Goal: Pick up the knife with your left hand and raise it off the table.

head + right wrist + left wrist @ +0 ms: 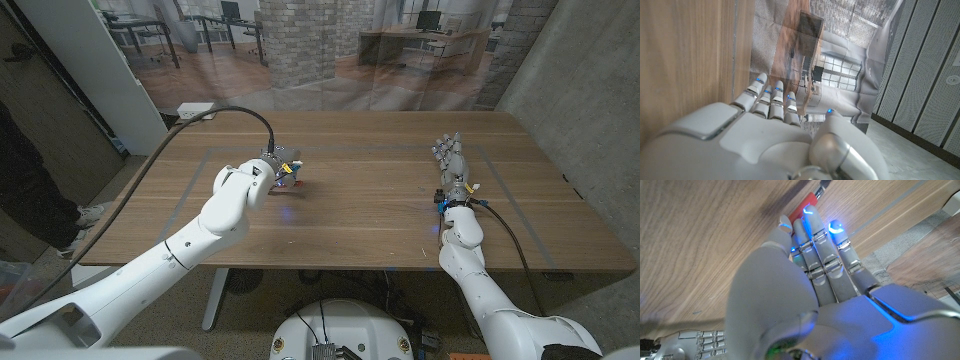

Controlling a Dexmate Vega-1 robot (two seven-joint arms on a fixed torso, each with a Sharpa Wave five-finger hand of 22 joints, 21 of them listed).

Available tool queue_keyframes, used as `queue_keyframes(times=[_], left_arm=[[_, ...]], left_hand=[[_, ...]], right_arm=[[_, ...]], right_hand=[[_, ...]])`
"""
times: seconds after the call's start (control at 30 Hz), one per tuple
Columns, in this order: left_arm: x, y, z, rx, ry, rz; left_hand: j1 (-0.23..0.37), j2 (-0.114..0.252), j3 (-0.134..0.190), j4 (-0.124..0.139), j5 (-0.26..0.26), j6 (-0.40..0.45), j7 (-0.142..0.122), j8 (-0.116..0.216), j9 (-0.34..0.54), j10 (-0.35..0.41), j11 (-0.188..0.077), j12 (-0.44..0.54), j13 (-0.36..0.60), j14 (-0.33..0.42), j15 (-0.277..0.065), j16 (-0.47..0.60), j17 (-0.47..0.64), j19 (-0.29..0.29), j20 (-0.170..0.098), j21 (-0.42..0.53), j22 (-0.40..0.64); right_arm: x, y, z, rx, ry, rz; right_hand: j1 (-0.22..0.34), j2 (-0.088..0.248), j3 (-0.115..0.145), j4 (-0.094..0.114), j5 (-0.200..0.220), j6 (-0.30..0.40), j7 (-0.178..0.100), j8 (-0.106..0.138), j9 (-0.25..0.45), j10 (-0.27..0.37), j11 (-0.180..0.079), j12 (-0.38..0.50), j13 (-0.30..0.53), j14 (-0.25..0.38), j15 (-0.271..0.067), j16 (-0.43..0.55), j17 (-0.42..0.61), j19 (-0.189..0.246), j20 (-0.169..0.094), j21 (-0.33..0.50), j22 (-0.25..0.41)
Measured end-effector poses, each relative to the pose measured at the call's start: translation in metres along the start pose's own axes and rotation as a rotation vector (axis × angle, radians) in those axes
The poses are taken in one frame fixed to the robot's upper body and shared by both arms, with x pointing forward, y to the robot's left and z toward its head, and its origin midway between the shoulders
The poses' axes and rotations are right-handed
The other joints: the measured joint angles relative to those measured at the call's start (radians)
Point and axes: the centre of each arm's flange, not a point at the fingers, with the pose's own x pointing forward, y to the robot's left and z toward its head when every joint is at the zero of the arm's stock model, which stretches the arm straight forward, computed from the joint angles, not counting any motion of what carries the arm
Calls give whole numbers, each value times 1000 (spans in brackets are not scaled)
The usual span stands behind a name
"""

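Note:
The knife (810,200) is held over the wooden table (370,200), its red handle and a dark part showing just past my left hand's fingertips (809,213). My left hand (278,172) holds the knife low, left of the table's middle. Its fingers and thumb are closed in a grip. The knife is clasped in them. In the head view the knife (293,184) peeks out as a small red and dark bit under that hand. My right hand (450,160) stands on its edge at the right of the table, fingers straight and holding nothing.
A black cable (240,115) runs from the left arm over the table's back left. A white box (196,111) sits at the far left corner. A person's dark leg and shoe (40,200) stand left of the table.

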Motion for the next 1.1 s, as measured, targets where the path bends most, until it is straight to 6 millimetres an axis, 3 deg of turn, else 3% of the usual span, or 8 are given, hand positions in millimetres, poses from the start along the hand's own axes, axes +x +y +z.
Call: queue_keyframes(times=[1.1], left_arm=[[-9,16,-12,-69,-33,113]], left_hand=[[8,-6,-3,0,-1,0,0,-7,0,6,0,0,14,4,0,0,14,-9,2,22,-10]], right_arm=[[-5,8,3,-13,-4,-12]], right_hand=[[0,0,0,0,4,-7,4,0,0,-4,4,0,0,0,0,0,0,0,0,0,0]])
